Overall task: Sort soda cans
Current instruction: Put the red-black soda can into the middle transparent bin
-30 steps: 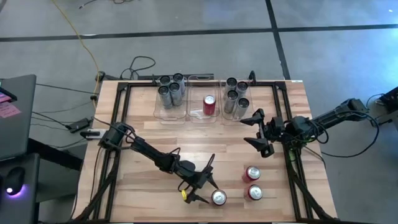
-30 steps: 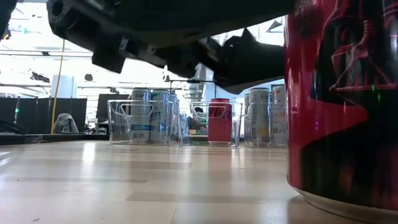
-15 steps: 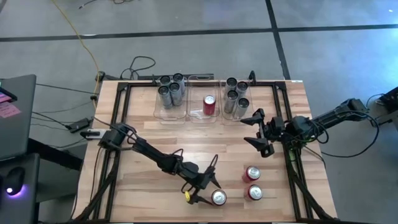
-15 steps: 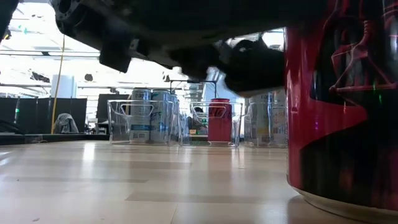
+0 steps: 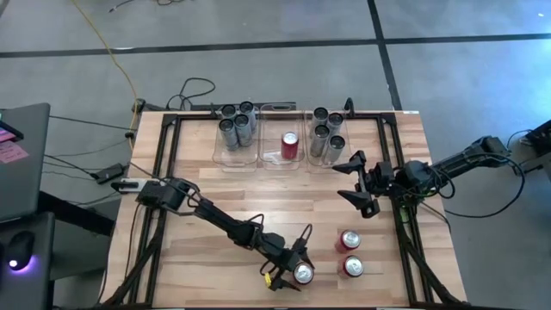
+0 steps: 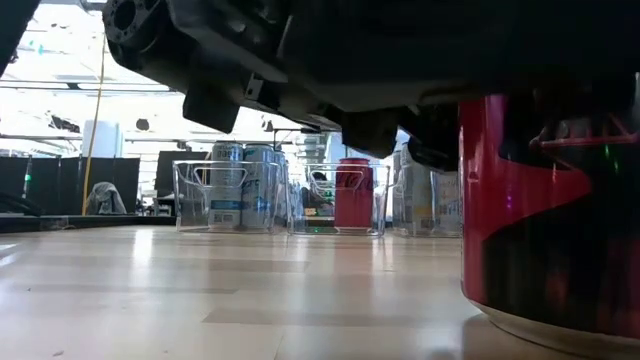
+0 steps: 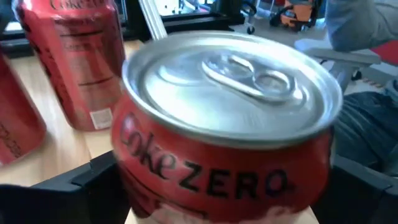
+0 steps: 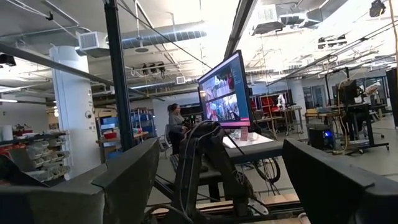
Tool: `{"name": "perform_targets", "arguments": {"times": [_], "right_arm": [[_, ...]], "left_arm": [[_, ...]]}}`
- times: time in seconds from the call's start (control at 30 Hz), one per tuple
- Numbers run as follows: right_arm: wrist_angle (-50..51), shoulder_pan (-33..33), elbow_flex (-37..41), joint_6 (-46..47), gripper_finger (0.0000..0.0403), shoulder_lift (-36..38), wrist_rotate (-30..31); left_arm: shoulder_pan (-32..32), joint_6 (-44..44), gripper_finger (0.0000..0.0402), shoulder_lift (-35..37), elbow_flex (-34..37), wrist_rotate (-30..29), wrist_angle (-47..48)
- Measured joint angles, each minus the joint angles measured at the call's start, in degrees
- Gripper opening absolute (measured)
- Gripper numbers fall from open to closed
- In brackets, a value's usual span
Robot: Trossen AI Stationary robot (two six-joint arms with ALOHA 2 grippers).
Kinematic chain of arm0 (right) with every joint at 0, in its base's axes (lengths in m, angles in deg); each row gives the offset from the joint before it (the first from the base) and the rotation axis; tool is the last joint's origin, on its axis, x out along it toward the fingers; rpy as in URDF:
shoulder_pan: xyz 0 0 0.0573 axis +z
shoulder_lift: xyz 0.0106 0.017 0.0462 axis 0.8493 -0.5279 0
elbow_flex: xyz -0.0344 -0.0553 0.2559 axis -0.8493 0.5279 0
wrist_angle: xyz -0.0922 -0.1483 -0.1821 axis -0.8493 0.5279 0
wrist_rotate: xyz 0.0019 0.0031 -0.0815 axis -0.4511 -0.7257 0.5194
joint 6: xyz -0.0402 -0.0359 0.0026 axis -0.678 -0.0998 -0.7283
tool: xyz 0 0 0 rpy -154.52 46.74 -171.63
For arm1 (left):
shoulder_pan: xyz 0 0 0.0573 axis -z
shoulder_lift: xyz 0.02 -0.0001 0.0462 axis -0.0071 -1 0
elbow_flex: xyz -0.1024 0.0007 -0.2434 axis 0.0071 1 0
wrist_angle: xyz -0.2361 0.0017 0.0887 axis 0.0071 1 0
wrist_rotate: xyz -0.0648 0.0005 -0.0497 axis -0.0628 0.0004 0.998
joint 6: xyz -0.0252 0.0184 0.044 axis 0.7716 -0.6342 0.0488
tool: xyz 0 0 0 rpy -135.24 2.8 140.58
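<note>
While the wooden bench [image 5: 258, 198] carries everything, three clear bins [image 5: 262, 157] sit in a row along its far edge: the left one holds four silver cans [image 5: 236, 126], the middle one a single red can [image 5: 289, 144], and the right one four more silver cans [image 5: 326, 130]. Reaching across from the bench's left side toward its near edge, the left arm ends in the left gripper [image 5: 295, 272], whose fingers are spread wide on either side of a red can [image 5: 302, 274] standing upright near the middle of the near edge; in the left wrist view this can [image 7: 227, 124] fills the space between the dark fingers, and whether they touch it cannot be told. Just to the right of it, two further red cans [image 5: 349, 252] stand upright close together, one behind the other. Over the right half of the bench, near the right bin, hangs the right gripper [image 5: 355, 183], wide open and holding nothing.
</note>
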Motion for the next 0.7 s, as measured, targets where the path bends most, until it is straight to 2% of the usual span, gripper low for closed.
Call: {"name": "perform_targets", "arguments": {"times": [0.13,0.3,0.47,0.7], "right_arm": [[0.02,-0.01,0.00,0.29,0.0359,0.01,0.00],[0.06,-0.01,0.00,1.04,0.0359,0.01,0.00],[0.10,-0.01,0.00,1.08,0.0359,0.01,0.00],[0.03,-0.01,0.00,2.55,0.0359,0.01,0.04]], "left_arm": [[-0.02,0.99,0.0362,0.84,0.00,-0.10,0.77],[-0.09,2.15,0.0295,1.74,0.04,-0.55,1.19],[-0.29,2.36,0.0295,3.73,0.08,-2.95,6.38],[-0.55,-2.29,0.0295,12.42,0.24,-14.90,18.65]]}}
